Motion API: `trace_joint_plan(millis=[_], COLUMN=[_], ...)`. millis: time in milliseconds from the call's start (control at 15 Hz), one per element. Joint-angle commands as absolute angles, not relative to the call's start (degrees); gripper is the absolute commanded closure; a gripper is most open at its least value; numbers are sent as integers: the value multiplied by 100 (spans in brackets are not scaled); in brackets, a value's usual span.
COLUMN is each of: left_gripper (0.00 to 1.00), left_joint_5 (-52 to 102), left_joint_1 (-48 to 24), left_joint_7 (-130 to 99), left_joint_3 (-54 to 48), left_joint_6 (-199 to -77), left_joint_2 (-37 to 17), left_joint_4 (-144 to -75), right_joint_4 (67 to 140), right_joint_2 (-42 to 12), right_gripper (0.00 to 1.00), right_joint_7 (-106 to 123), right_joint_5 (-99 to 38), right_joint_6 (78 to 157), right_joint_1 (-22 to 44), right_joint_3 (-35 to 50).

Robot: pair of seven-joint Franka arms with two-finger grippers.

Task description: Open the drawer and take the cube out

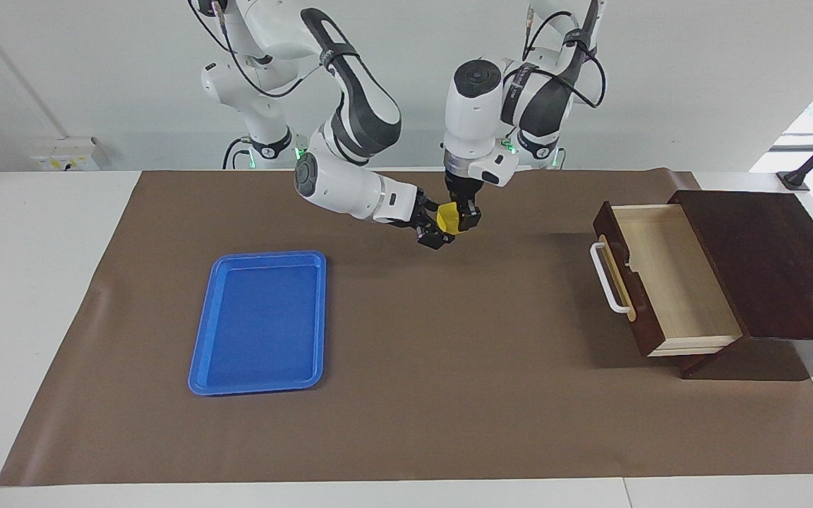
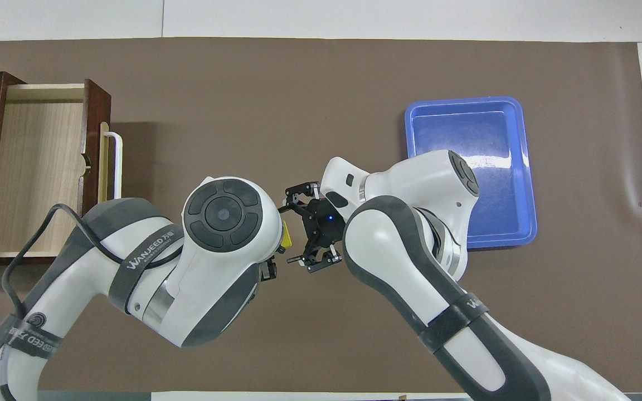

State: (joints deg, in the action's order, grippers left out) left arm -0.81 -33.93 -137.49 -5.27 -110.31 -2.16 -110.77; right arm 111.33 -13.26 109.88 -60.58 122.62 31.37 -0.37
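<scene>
The yellow cube (image 1: 448, 217) hangs in the air over the brown mat, midway along the table close to the robots. My left gripper (image 1: 457, 220) points straight down and is shut on it. My right gripper (image 1: 435, 230) comes in from the side at the same height, open, with its fingers standing on either side of the cube. From overhead only a sliver of the cube (image 2: 286, 236) shows between the left wrist and the right gripper (image 2: 294, 231). The drawer (image 1: 634, 310) stands pulled open at the left arm's end, its pale inside (image 2: 37, 167) bare.
A blue tray (image 1: 198, 353) lies on the mat toward the right arm's end, partly covered by the right arm in the overhead view (image 2: 468, 111). The dark wooden cabinet (image 1: 766, 261) holds the drawer, whose white handle (image 1: 607, 279) faces the table's middle.
</scene>
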Motion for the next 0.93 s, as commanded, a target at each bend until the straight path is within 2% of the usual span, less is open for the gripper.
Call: trace_joint_plan(millis=[0, 333, 467, 533, 600, 667, 733, 867], left_gripper=[100, 100, 100, 100, 100, 100, 100, 100], left_joint_5=[0, 0, 0, 0, 0, 0, 0, 0], left_joint_1=[-3340, -3357, -3357, -3349, -3357, -3349, -3349, -3349], left_joint_7=[-13649, -13641, -13641, -13641, -13641, -13641, -13641, -13641], left_joint_3=[-527, -536, -536, -536, -536, -536, -536, -536], left_joint_6=[-11004, -11039, -11039, -11039, -11039, -11039, -11039, -11039], left_joint_2=[-26, -26, -26, -35, -35, -35, -35, -35], left_joint_4=[-11241, -11241, -11241, -11241, -11241, -11241, -11241, -11241], right_joint_4=[11320, 11320, 11320, 11320, 11320, 11320, 11320, 11312], right_joint_2=[-1143, -1143, -1143, -1143, -1143, -1143, -1151, -1151], right_gripper=[3, 4, 12, 22, 42, 86, 100, 100], right_joint_7=[11083, 11092, 11092, 11092, 11092, 11066, 11065, 11057], right_joint_5=[-5950, -5959, -5959, -5959, -5959, -5959, -5959, -5959], right_joint_6=[12252, 12278, 12278, 12278, 12278, 12278, 12278, 12278], right_joint_1=[3085, 3111, 3120, 3120, 3120, 3120, 3120, 3120], right_joint_3=[-9, -9, -9, -9, -9, -9, -9, -9])
